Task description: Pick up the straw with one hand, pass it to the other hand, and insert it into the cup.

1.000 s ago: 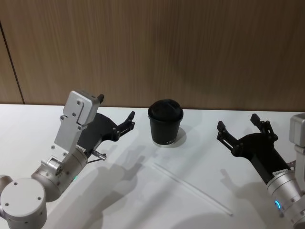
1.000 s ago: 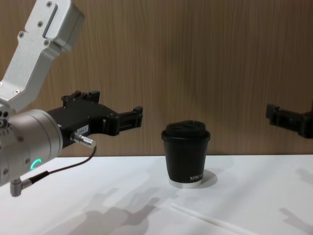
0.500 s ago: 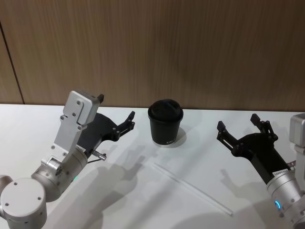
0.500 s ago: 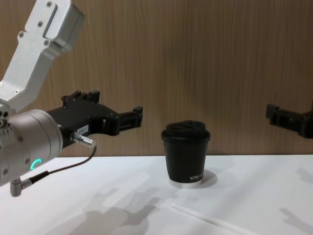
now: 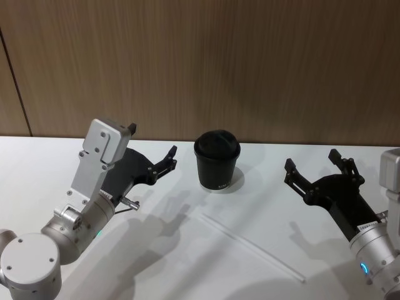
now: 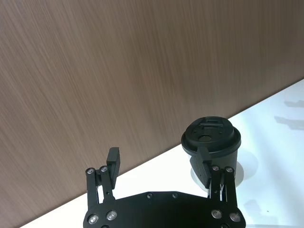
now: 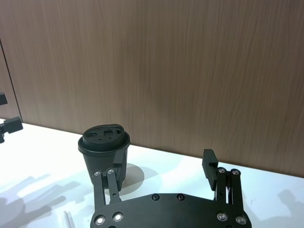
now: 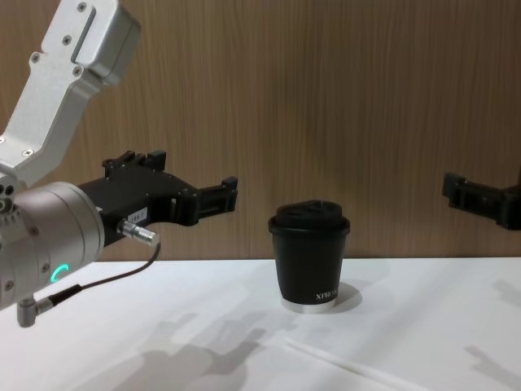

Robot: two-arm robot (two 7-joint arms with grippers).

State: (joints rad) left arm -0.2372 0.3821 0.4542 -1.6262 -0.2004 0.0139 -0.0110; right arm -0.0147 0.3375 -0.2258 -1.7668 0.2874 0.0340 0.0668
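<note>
The straw (image 5: 253, 249) is thin and white and lies flat on the white table (image 5: 181, 269), slanting from in front of the cup toward the right; it also shows low in the chest view (image 8: 350, 366). The cup (image 5: 217, 161) (image 8: 309, 252) is black with a domed lid and stands upright behind the straw. My left gripper (image 5: 152, 140) (image 8: 195, 173) hovers open to the left of the cup with nothing in it. My right gripper (image 5: 311, 160) (image 7: 161, 161) hovers open to the right of the cup, also bare. Both point toward the cup (image 6: 211, 142) (image 7: 104, 145).
A wooden wall (image 5: 250, 62) closes off the back edge of the table just behind the cup. White tabletop runs between the two arms around the straw.
</note>
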